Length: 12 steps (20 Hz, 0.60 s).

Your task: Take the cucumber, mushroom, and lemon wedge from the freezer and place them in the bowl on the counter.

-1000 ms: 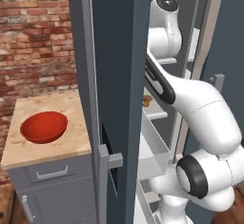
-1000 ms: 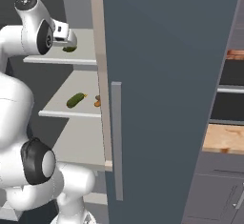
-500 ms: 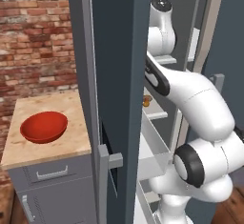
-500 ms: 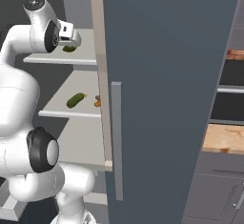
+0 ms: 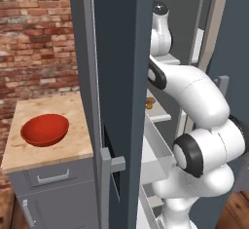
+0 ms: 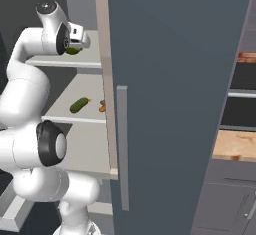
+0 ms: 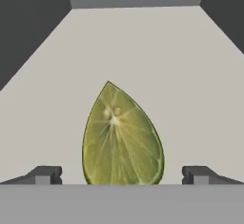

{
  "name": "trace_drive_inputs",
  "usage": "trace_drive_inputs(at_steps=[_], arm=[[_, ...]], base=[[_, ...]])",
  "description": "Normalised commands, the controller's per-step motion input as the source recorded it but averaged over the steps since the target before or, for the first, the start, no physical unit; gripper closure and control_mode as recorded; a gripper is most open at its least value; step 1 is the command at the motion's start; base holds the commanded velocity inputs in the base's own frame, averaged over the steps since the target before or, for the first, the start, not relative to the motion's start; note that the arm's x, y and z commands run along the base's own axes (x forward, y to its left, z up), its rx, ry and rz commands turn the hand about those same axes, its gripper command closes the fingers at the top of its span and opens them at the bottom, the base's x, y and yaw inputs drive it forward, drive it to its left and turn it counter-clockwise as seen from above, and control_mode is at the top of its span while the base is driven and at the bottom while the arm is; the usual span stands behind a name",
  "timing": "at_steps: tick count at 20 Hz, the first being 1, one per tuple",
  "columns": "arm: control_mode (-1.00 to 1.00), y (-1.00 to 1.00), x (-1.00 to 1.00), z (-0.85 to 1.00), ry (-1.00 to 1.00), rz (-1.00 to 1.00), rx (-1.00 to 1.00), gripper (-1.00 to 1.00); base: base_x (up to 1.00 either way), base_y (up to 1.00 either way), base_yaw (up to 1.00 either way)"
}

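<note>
- Jaws (image 7: 122,175) spread wide apart, empty, tips low at either side of the hand view.
- Lemon wedge (image 7: 122,137) dead centre between the tips, cut face up, pointed end aimed away from the jaws; clear gap to each tip, touching neither.
- Wedge lying on the pale upper shelf (image 7: 143,51); bare shelf ahead of the jaws up to the back wall, dark side walls well off to both sides.
- Seen from the right base: jaws (image 6: 75,46) reaching in at the upper shelf, wedge (image 6: 73,51) just under them, near the shelf's front edge.
- One shelf below the jaws: cucumber (image 6: 78,105) lying slantwise, with the mushroom (image 6: 102,106) just beside it, close to the door edge; open shelf on the cucumber's other side.
- Freezer (image 6: 165,79) door standing open, its edge and bar handle close beside the arm.
- Far from the jaws, beyond the other door (image 5: 121,77): red bowl (image 5: 44,129) on the bench (image 5: 73,147), nothing seen inside it, bare wood all round its rim.
</note>
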Motion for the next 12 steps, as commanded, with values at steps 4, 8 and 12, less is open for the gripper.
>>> trace_drive_inputs(at_steps=[4, 8, 12], arm=[[-1.00, 0.00, 0.32, -0.08, 0.00, 0.00, 0.00, -1.00], [-1.00, 0.00, 0.18, -0.09, 0.01, 0.00, 0.00, -1.00], [-1.00, 0.00, 0.13, -0.18, 0.00, 0.00, 0.00, 1.00]], base=[[0.00, 0.00, 0.00], [0.00, 0.00, 0.00], [0.00, 0.00, 0.00]])
